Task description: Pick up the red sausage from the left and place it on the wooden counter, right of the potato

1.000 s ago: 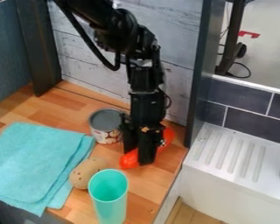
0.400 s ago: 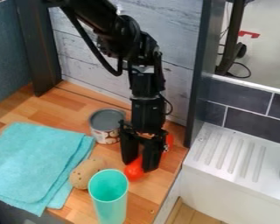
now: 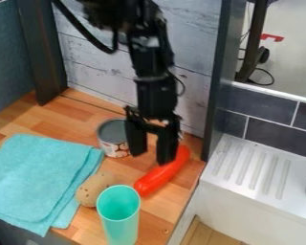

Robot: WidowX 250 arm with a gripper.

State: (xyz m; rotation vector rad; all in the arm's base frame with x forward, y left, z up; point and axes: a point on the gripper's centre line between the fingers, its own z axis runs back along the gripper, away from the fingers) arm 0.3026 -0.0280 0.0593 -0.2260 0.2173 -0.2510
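the claw (image 3: 149, 155), its fingers spread, hangs at about the frame's centre, just above the red sausage-shaped thing (image 3: 157, 179).

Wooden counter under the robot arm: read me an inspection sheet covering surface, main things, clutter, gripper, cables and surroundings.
Surface: wooden counter, pale and darker blocks.
Main things: long red object, sausage-like, lying at a slant below the gripper.
Clutter: grey-topped can behind; blue-green towel, folded; brown potato-like object beside it; green cup, upright, open at the top.
Gripper: black gripper, open, holding nothing, above the counter.
Cables: black cable loops beside the arm; another lies on the floor beyond.
Surroundings: plank wall behind; white ridged drainboard and dark tiles to the side.
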